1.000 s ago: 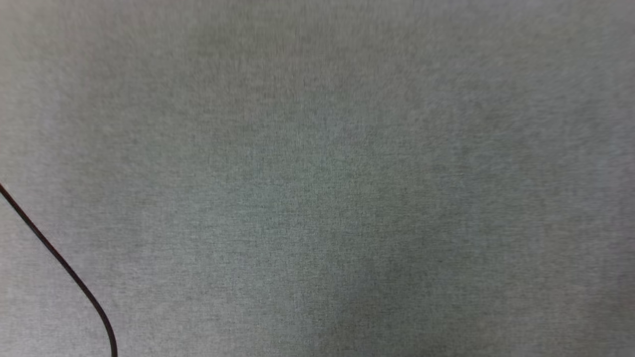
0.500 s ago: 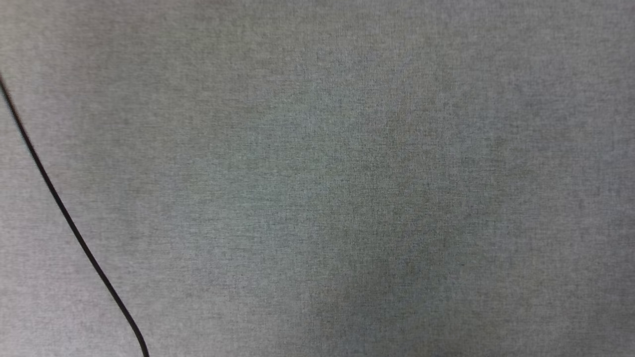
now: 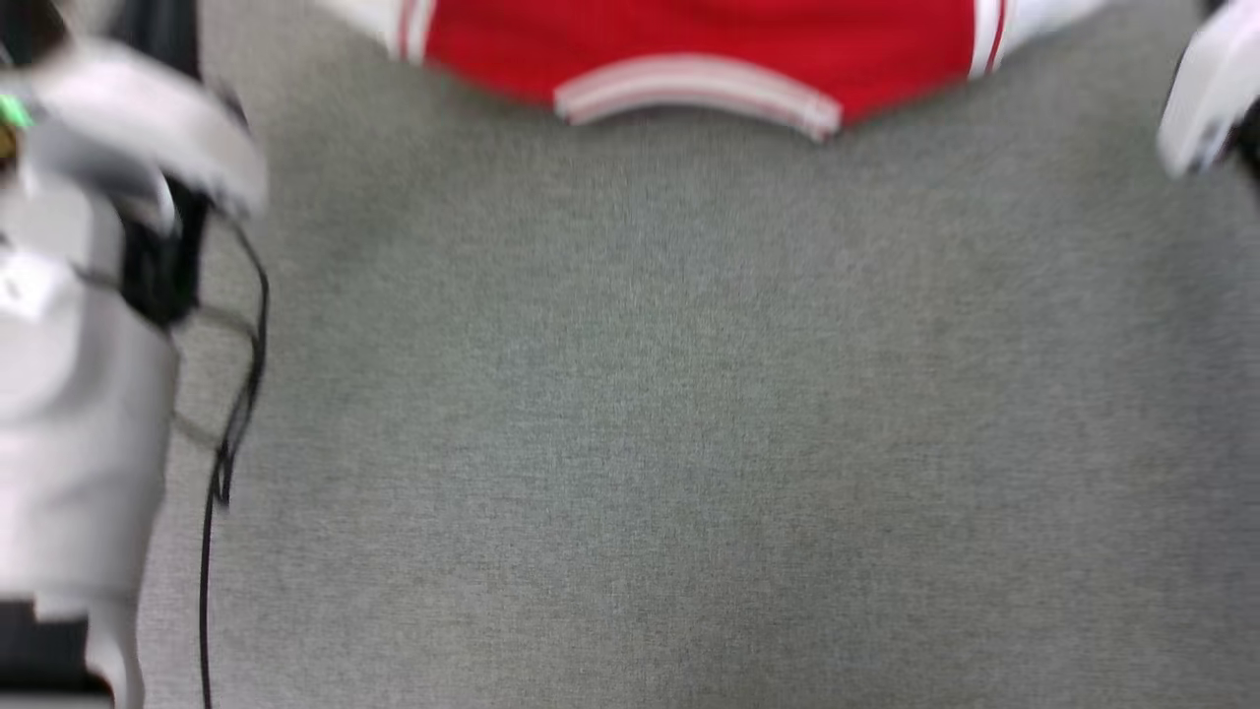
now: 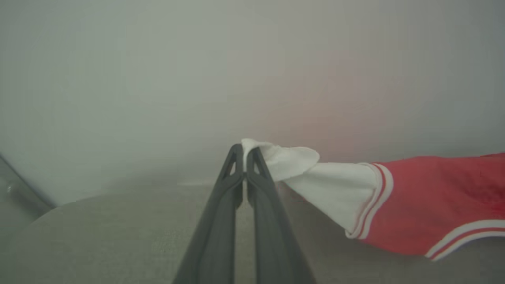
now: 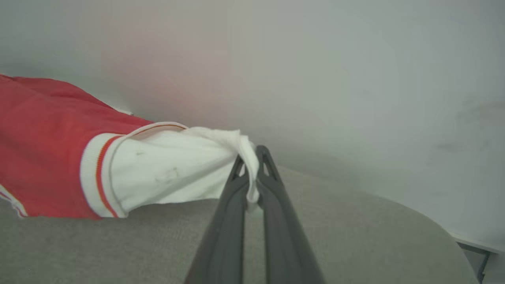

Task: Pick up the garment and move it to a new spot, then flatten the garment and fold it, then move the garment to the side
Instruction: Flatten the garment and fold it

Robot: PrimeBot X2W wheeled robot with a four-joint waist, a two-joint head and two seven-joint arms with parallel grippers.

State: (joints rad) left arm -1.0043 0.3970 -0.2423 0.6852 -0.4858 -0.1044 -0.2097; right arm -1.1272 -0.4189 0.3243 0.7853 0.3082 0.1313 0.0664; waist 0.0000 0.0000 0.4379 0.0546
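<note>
The garment, a red jersey with white sleeves and striped trim, stretches across the top of the head view, its striped neckline toward me. In the left wrist view my left gripper is shut on the end of one white sleeve, with the red body running off to the right. My right gripper is shut on the other white sleeve, which sits above the grey surface. The garment hangs taut between the two grippers.
The grey cloth-covered table spreads below the garment. My pale left arm with a black cable fills the left edge, and the right arm's pale shell shows at the top right. A plain wall stands behind the table.
Both grippers have moved down: before it showed bare grey cloth and a cable; now the garment's red body and both arms have come into the picture.
</note>
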